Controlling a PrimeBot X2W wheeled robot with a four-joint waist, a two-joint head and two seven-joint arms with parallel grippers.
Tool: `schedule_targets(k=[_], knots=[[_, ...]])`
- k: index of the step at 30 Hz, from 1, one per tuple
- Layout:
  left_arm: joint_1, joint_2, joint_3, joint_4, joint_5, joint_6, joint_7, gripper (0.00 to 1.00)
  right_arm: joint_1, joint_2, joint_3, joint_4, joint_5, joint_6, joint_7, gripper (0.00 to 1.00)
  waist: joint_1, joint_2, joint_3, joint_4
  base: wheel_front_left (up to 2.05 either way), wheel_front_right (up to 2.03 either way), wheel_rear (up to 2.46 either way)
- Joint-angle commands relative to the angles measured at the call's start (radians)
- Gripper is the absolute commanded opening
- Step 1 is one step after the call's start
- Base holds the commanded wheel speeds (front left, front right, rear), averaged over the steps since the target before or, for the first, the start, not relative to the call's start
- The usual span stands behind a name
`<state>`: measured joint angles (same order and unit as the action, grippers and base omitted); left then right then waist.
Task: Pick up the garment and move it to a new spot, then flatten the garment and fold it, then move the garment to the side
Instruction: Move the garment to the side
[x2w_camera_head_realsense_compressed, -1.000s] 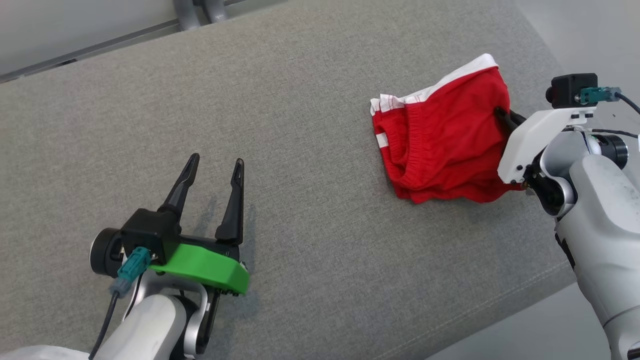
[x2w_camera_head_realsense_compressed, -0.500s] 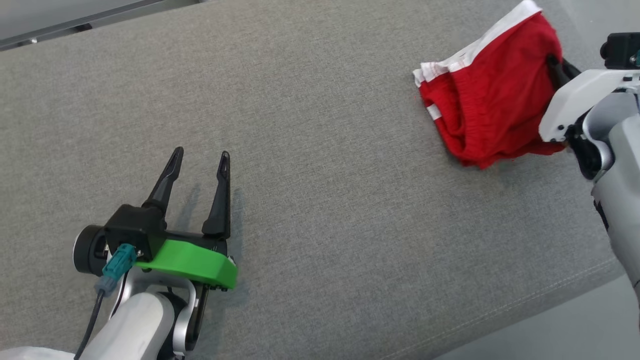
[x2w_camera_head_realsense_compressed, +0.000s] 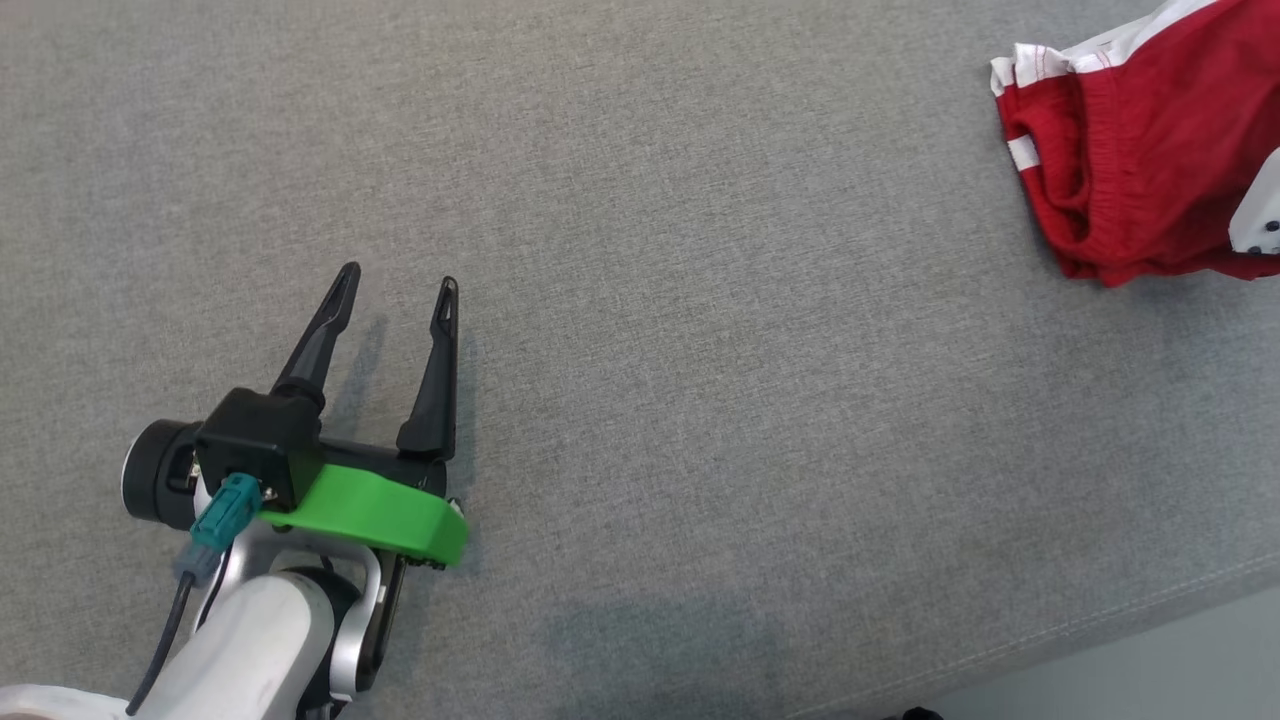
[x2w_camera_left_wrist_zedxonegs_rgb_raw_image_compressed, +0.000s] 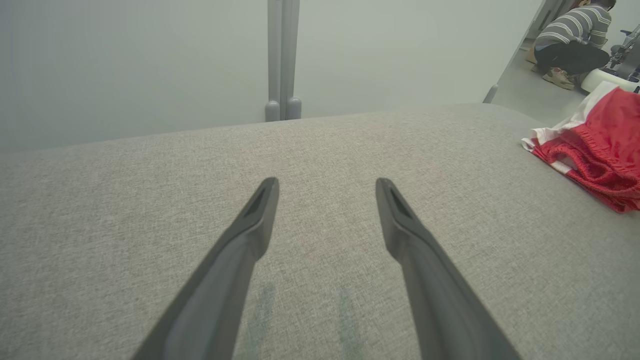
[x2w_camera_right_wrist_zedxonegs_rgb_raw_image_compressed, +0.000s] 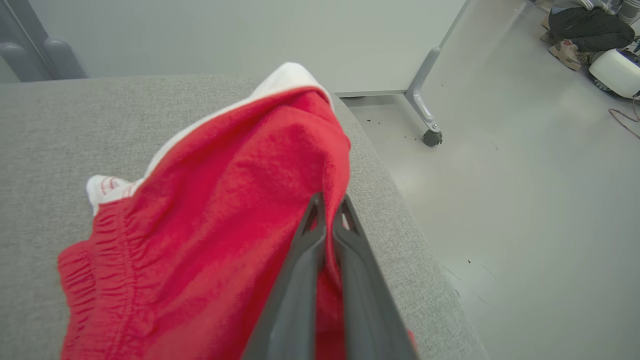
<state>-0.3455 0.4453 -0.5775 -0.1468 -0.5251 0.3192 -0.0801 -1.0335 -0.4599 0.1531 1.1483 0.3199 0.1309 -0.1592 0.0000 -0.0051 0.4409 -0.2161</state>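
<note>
Our right hand clamped on the red garment — upper right of the head view, our left hand spread apart, lower left, over the grey bench.

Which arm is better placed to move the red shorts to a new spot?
Right. The right claw is shut on the red shorts; the left claw stands open over the grey cushion, well apart from them.
</note>
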Motion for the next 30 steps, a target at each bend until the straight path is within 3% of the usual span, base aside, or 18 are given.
schedule_targets(k=[1,4,6,7,14,20,30], knots=[[-0.02,0.009,0.001,-0.006,0.011,0.008,0.003,1.0,-0.018,-0.006,-0.005,0.014,-0.012,0.0,-0.015,0.0,0.0,0.0051,0.026,0.024,0.0,0.0,0.0],[-0.023,0.014,-0.004,-0.02,0.018,0.013,0.014,1.0,-0.038,-0.012,-0.021,0.059,-0.044,0.0,-0.046,0.0,0.0,0.0051,0.039,0.031,0.0,0.0,0.0],[-0.024,0.017,-0.007,-0.026,0.019,0.016,0.018,1.0,-0.047,-0.017,-0.036,0.08,-0.067,0.0,-0.065,0.49,0.0,0.0051,0.044,0.034,0.0,0.0,0.0],[-0.025,0.018,-0.008,-0.029,0.021,0.016,0.021,1.0,-0.049,-0.017,-0.041,0.088,-0.078,0.0,-0.073,1.0,0.0,0.0051,0.046,0.034,0.0,0.0,0.0],[-0.023,0.02,-0.014,-0.036,0.024,0.024,0.028,1.0,-0.042,-0.032,-0.096,0.12,-0.173,0.0,-0.099,1.0,0.0,0.0051,0.042,0.028,0.0,0.0,0.0],[-0.019,0.016,-0.017,-0.027,0.015,0.022,0.025,1.0,-0.033,0.006,-0.144,0.124,-0.204,0.0,-0.106,1.0,0.0,0.0051,0.026,0.014,0.0,0.0,0.0],[0.013,-0.01,0.009,0.025,-0.026,0.018,-0.03,1.0,-0.02,0.08,-0.089,-0.04,-0.189,0.0,-0.106,1.0,0.0,0.0051,-0.084,0.02,0.0,0.0,0.0]])
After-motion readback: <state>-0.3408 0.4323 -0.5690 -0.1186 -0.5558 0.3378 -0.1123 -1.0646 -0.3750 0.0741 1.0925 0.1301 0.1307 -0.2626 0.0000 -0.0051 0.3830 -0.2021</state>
